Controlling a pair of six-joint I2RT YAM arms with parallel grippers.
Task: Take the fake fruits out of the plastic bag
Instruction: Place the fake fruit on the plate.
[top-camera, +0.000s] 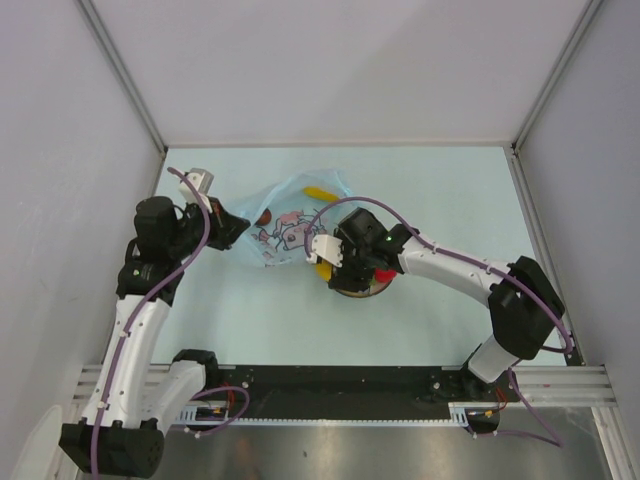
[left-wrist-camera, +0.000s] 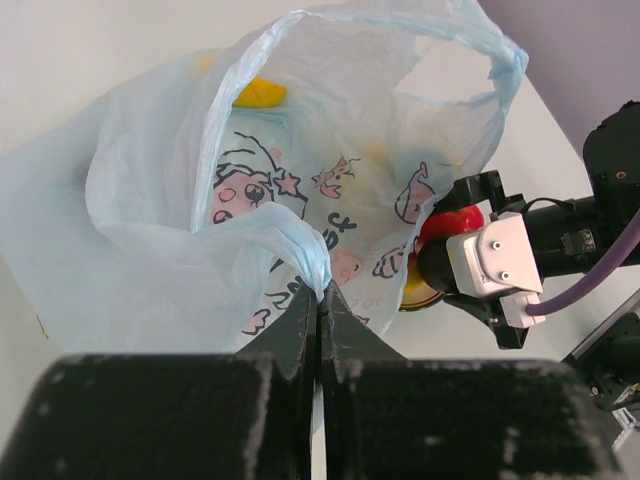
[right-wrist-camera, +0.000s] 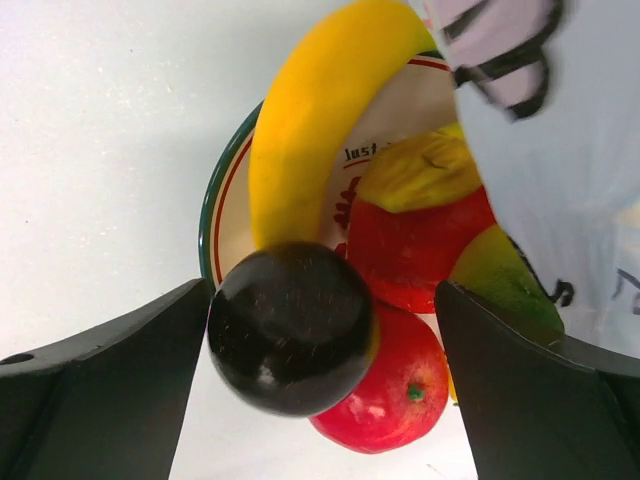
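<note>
Your left gripper (left-wrist-camera: 318, 300) is clenched on a fold of the plastic bag (left-wrist-camera: 150, 230) rim, holding the mouth up. Your right gripper (right-wrist-camera: 322, 305) stands released over the plate (right-wrist-camera: 213, 220), just right of the bag. The dark fruit (right-wrist-camera: 290, 340) sits loose between its jaws, on the banana (right-wrist-camera: 310, 110) and red fruits (right-wrist-camera: 400, 250). Step in hand, as judged: set-down. Next, lift clear and reach into the bag's far side for the yellow piece (left-wrist-camera: 258, 93) without snagging the film.

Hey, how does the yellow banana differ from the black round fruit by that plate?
Colour: the banana is bright yellow, the black fruit nearly black. Shape: the banana is long and curved, the black fruit a ball. Pose: the banana arcs along the plate rim, while the black fruit lies over a red apple, between the fingers of the open right gripper. Both are glossy and outside the plastic bag.
</note>
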